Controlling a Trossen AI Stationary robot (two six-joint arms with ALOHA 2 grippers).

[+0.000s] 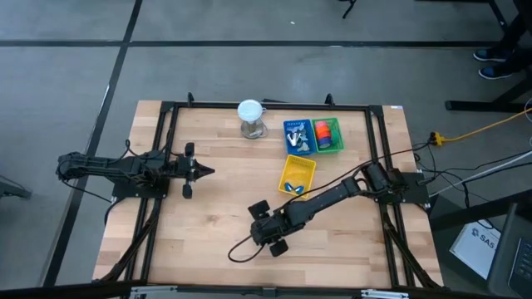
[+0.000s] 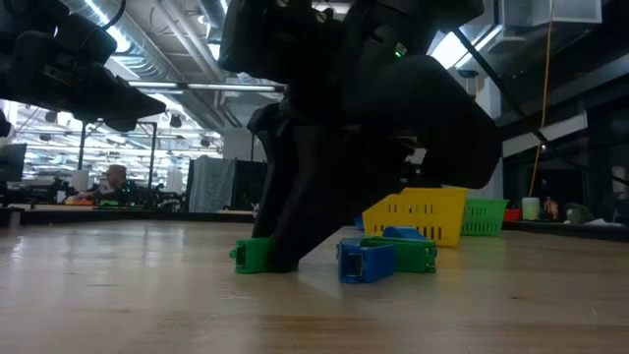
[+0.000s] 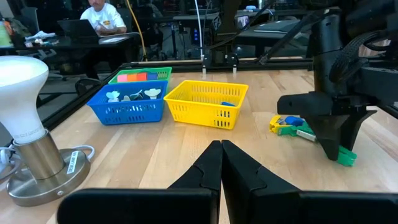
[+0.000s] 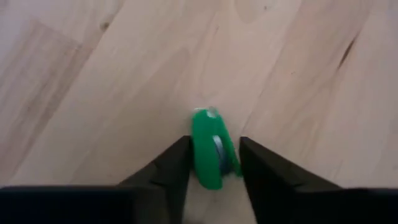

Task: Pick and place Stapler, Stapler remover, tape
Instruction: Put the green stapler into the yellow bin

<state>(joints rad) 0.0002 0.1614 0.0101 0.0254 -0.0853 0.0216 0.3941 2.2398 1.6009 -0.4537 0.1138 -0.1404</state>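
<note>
The green stapler (image 4: pixel 211 149) lies on the bare bench (image 1: pixel 208 224) toward its near edge, between the right pincer's (image 4: pixel 213 163) 2 fingers (image 4: pixel 166 168), which stand apart and close beside it, seemingly poised for a squeeze. Toward the far edge wait 3 baskets (image 3: pixel 205 102), probably its destination. The left pincer (image 3: pixel 221 163), pressed together, idles by the left edge.
</note>
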